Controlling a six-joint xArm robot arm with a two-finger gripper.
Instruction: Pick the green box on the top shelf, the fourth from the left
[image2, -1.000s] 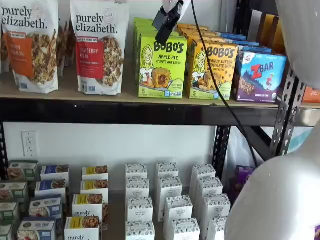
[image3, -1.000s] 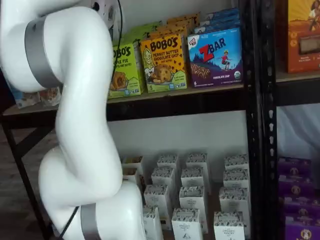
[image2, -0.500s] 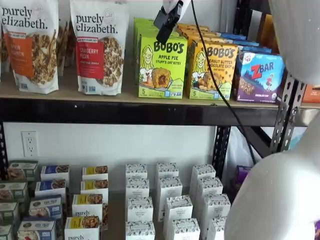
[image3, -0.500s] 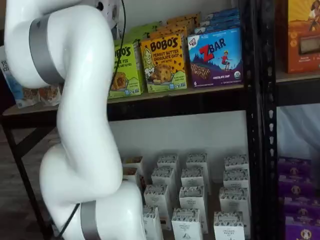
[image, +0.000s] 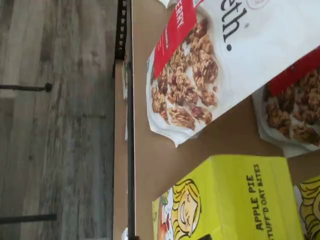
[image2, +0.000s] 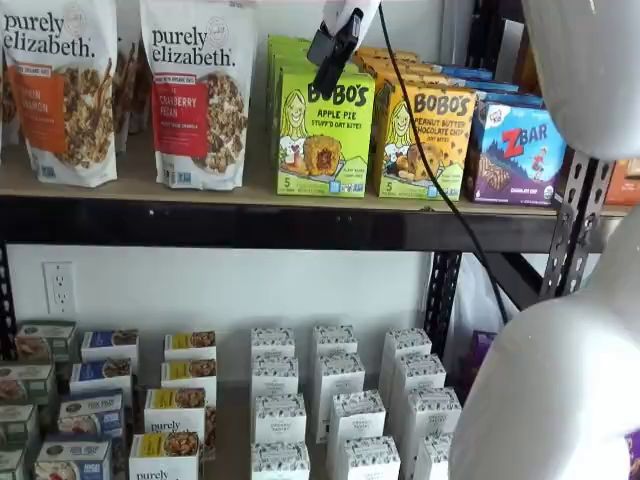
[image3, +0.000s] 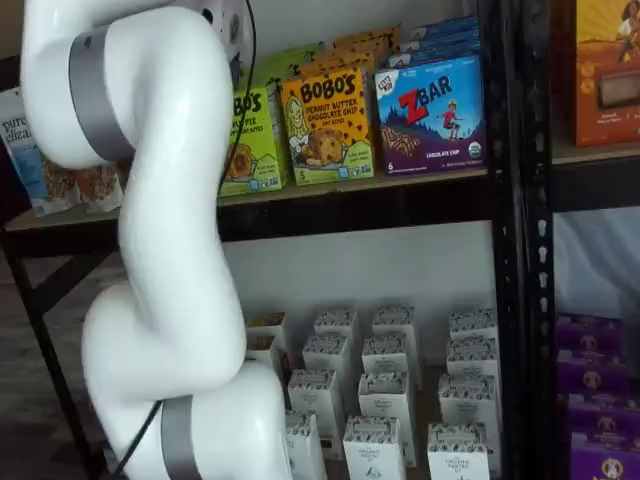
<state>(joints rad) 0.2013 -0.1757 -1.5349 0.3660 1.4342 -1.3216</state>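
Observation:
The green box (image2: 325, 130) stands at the front of its row on the top shelf (image2: 130, 182), lime with "BOBO'S Apple Pie" print, and also shows in the other shelf view (image3: 246, 140). My gripper (image2: 331, 60) hangs from above, its black fingers over the box's upper front edge. They are seen side-on with nothing held and stand wide open. The wrist view looks down on the box's top (image: 235, 200) and the tan shelf board (image: 150, 150). My white arm (image3: 160, 200) covers the box's left part in a shelf view.
Granola bags (image2: 200, 90) stand left of the green box, and a yellow-orange Bobo's box (image2: 425, 140) and a blue ZBar box (image2: 520, 150) stand to its right. Black uprights (image2: 575, 220) frame the right side. Small white boxes (image2: 335, 400) fill the lower shelf.
The arm has shifted slightly, and the gripper has crept a little closer over the green box. The box has not moved.

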